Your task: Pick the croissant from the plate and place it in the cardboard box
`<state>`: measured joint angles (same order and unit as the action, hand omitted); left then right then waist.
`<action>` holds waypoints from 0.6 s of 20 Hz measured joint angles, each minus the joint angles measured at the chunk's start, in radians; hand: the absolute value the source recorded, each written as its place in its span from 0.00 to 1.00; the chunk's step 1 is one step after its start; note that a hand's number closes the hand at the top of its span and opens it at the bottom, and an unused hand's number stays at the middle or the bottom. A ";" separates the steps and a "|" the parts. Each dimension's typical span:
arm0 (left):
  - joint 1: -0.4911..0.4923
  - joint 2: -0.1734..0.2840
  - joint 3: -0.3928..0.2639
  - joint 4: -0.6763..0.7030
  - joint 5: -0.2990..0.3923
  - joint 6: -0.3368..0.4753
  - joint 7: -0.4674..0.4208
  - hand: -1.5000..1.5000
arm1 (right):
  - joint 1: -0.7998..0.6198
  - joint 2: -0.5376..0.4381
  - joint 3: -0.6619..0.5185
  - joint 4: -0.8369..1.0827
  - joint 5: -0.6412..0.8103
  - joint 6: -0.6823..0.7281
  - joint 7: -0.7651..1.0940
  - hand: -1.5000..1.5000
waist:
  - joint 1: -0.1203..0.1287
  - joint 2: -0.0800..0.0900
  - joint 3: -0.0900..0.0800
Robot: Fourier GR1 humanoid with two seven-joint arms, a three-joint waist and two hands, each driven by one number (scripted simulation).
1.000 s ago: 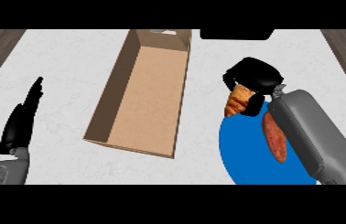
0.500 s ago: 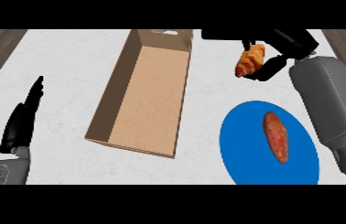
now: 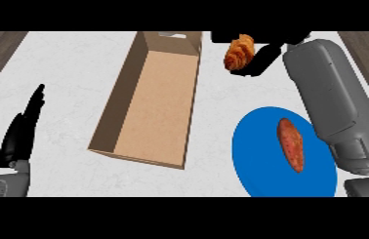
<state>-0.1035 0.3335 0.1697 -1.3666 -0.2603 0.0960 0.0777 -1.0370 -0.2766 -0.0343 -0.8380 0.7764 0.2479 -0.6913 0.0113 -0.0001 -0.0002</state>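
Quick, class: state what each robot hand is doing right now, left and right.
Left robot hand: open, fingers straight, resting at the view's left edge, holding nothing.
Right robot hand: closed around the croissant, held up right of the cardboard box.

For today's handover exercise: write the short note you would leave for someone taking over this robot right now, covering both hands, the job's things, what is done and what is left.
Right hand: curled round the croissant, held up beside the far end of the cardboard box, not yet over it.
Left hand: open, resting at the left edge.
Blue plate: holds only a sweet potato.
Done: croissant lifted off the plate.
Left: carry it over the box and release it inside.
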 measured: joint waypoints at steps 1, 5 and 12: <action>0.000 0.004 0.004 0.003 0.002 -0.003 -0.006 0.50 | -0.020 0.023 -0.002 0.005 -0.009 0.014 0.026 1.00 | 0.001 0.000 0.000; 0.000 0.012 0.011 0.004 0.004 -0.014 -0.006 0.50 | -0.076 0.127 -0.012 0.004 -0.043 0.046 0.148 1.00 | 0.000 -0.001 0.000; -0.027 0.002 0.009 0.024 -0.001 -0.017 -0.006 0.50 | -0.206 0.247 -0.001 0.098 -0.129 0.038 0.341 1.00 | 0.012 0.003 -0.001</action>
<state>-0.1301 0.3356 0.1787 -1.3430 -0.2613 0.0791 0.0716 -1.2429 -0.0296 -0.0351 -0.7402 0.6476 0.2857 -0.3499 0.0234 0.0024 -0.0008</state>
